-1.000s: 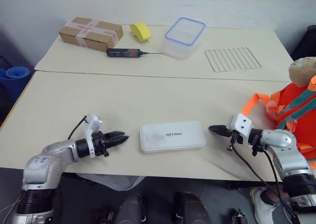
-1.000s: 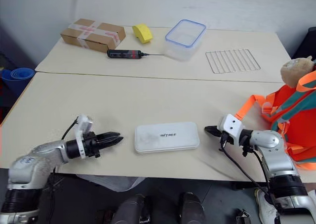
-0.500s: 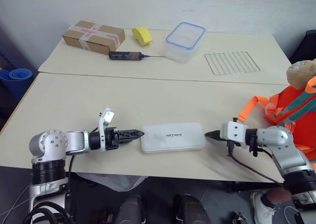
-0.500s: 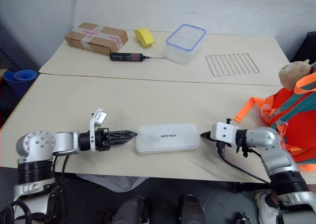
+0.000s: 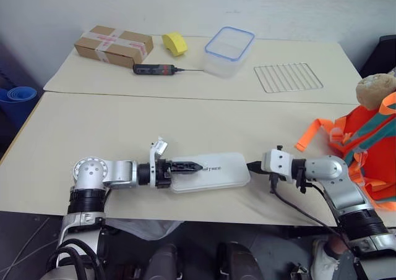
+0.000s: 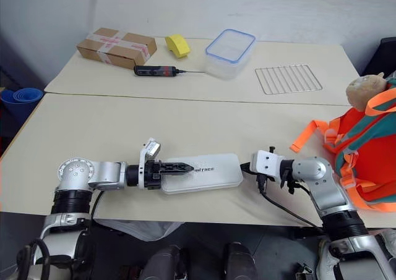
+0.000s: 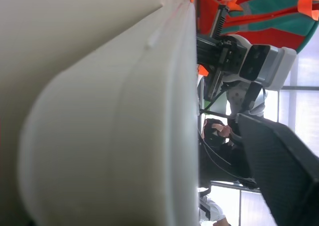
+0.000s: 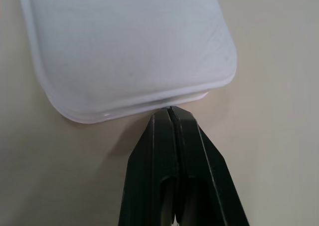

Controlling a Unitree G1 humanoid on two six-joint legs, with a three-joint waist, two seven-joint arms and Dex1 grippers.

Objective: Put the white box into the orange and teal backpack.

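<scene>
Both arms have come inward since the earlier frames, and now each one meets an end of the white box. At that time the left gripper was well apart from the box; now one black finger lies over the lid at the box's left end, and the jaws stand parted around that edge. The right gripper has its two fingers pressed together, and their tip touches the right short edge of the box. The box lies flat on the near table, close to its front edge. The orange and teal backpack stands at the right end of this table, apart from the box.
</scene>
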